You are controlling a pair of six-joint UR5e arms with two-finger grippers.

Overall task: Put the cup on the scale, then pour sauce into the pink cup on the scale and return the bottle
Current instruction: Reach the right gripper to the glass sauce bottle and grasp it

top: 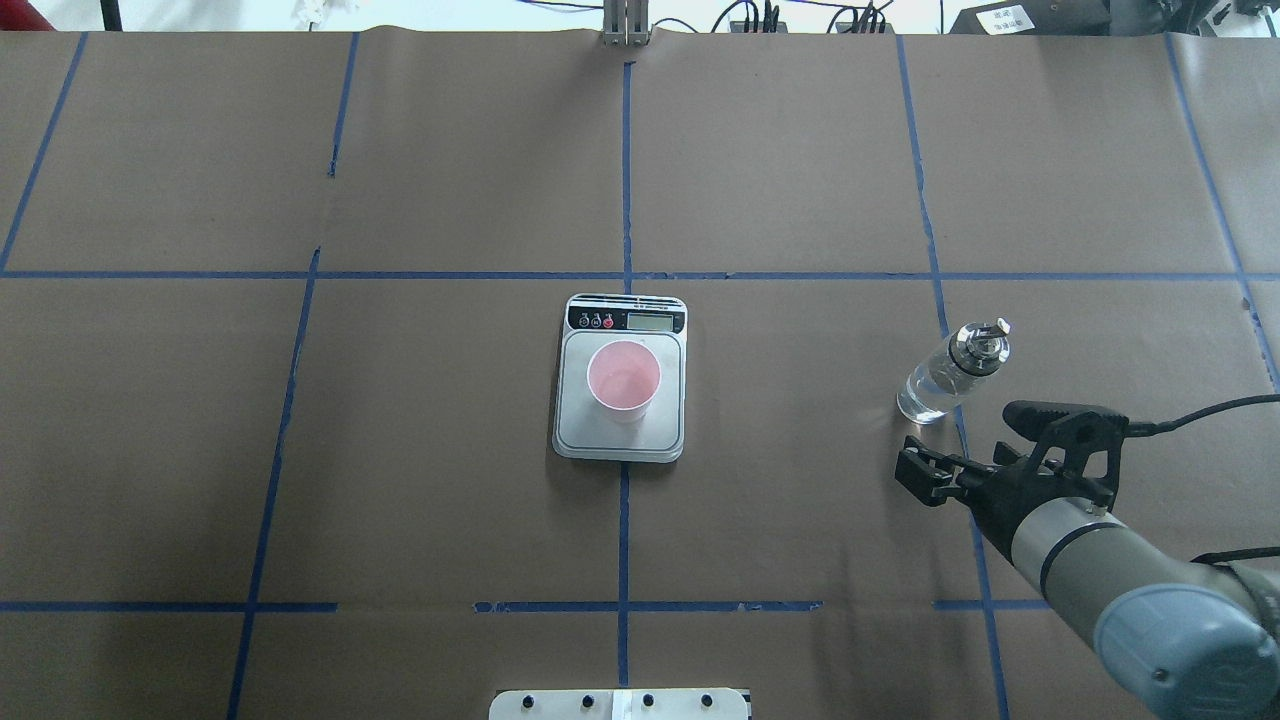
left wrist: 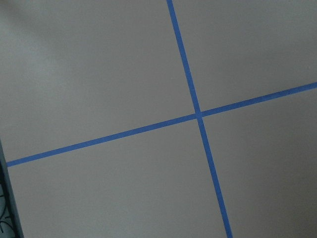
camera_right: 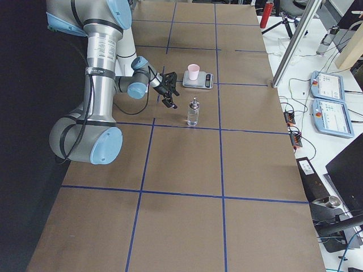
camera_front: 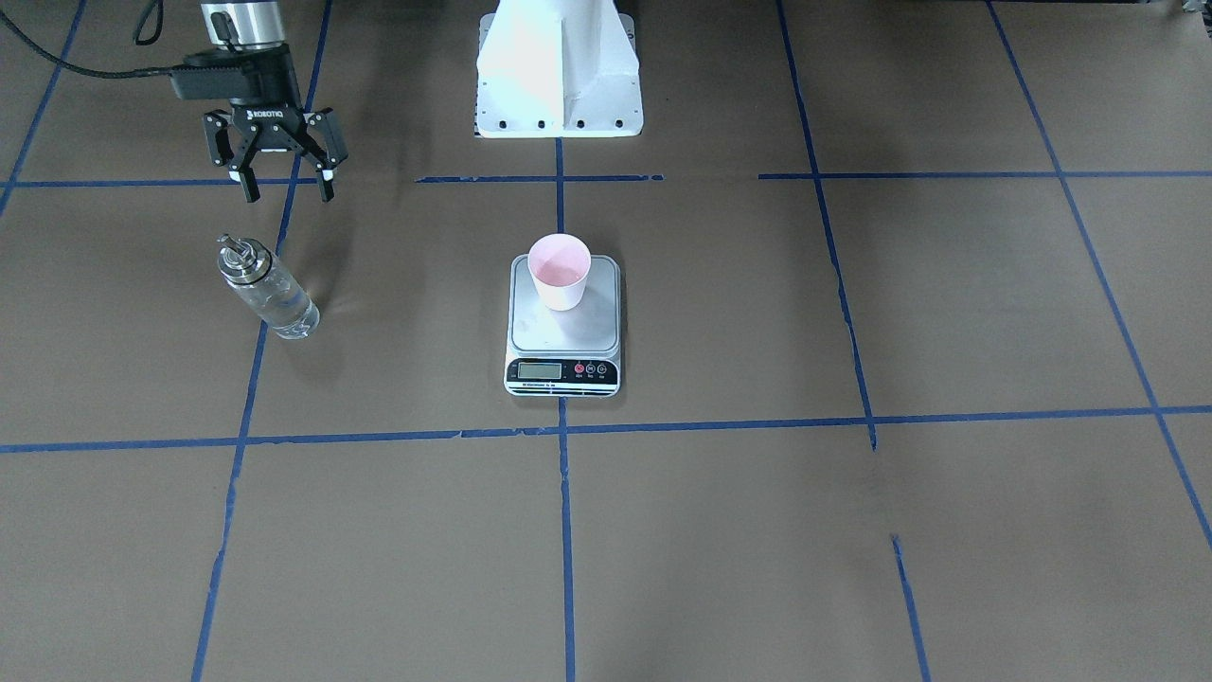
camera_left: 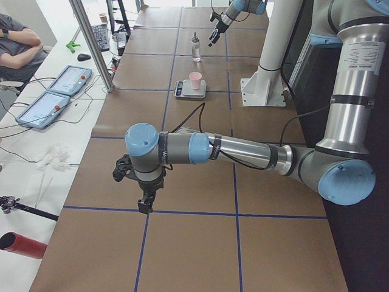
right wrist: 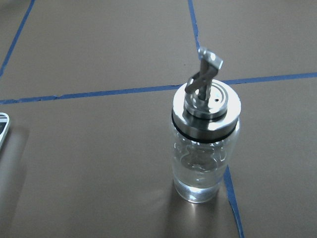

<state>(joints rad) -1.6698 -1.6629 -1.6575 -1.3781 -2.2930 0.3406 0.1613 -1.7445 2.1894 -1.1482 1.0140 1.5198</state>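
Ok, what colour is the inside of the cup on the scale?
Pink inside the cup, whitish outside; the exterior front-facing view shows both best.

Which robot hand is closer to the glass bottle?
The right. The right gripper hangs open just on the robot's side of the bottle, not touching it. The left gripper is far off, on the other side of the scale.

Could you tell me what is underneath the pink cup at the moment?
The cup stands upright on the steel platform of the scale, well within its edges. The patch of platform directly beneath its base is covered and cannot be seen.
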